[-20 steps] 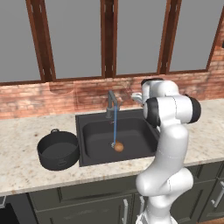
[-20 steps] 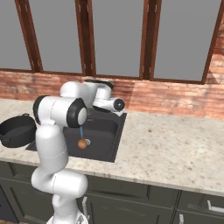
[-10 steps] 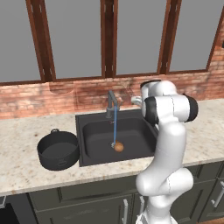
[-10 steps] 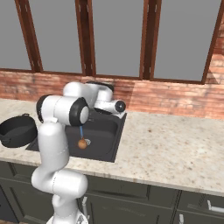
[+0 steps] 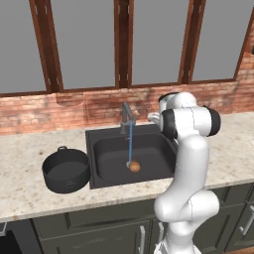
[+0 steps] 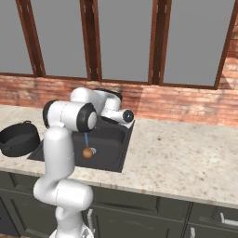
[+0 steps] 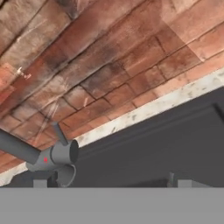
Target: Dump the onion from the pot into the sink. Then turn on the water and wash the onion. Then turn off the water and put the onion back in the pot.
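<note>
Arm nearer faucet [image 5: 127, 118]; one onion [image 5: 134, 166].

- We see the sink [image 5: 99, 163] set in the counter [image 5: 30, 193], in front of the brick wall [image 5: 74, 109].
- The onion [image 5: 134, 166] lies in the sink, under the water stream [image 5: 130, 144] from the faucet [image 5: 126, 116] behind the basin.
- The pot [image 5: 65, 170] stands on the counter just left of the sink.
- Windows [image 5: 84, 42] rise above the wall.

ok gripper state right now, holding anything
Gripper: open, holding nothing, hovering by the faucet at the back of the sink.
</note>
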